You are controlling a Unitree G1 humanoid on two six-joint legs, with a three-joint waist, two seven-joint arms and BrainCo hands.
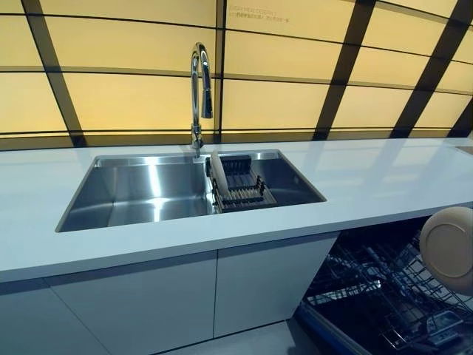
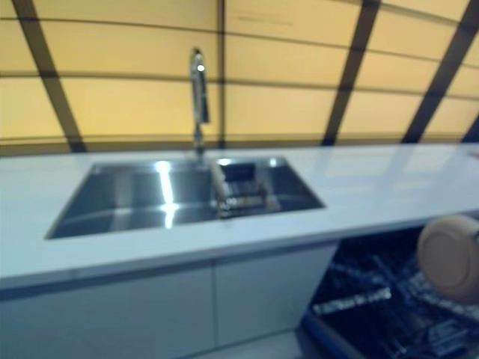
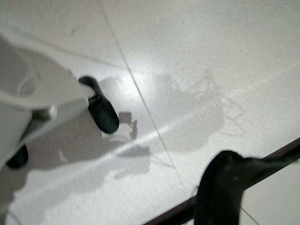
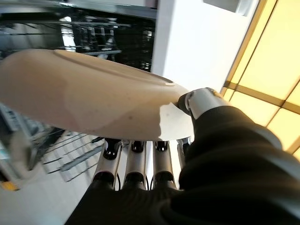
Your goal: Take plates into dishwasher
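A beige plate (image 1: 448, 248) hangs over the open dishwasher (image 1: 369, 292) at the far right, below the counter's edge. In the right wrist view the plate (image 4: 89, 101) rests on the straight fingers (image 4: 136, 161) of my right hand (image 4: 157, 164), and the thumb (image 4: 202, 100) is curled over its rim, pinching it. The dishwasher's wire rack (image 4: 70, 154) shows beyond the plate. Another plate (image 1: 219, 176) stands on edge in the dark dish rack (image 1: 245, 194) inside the sink. My left hand (image 3: 56, 103) hangs low over the floor, its fingers relaxed and holding nothing.
A steel sink (image 1: 140, 194) with a tall faucet (image 1: 199, 81) is set in the white counter (image 1: 384, 185). White cabinet doors (image 1: 148, 310) stand below, left of the dishwasher. Yellow wall panels with dark bars rise behind.
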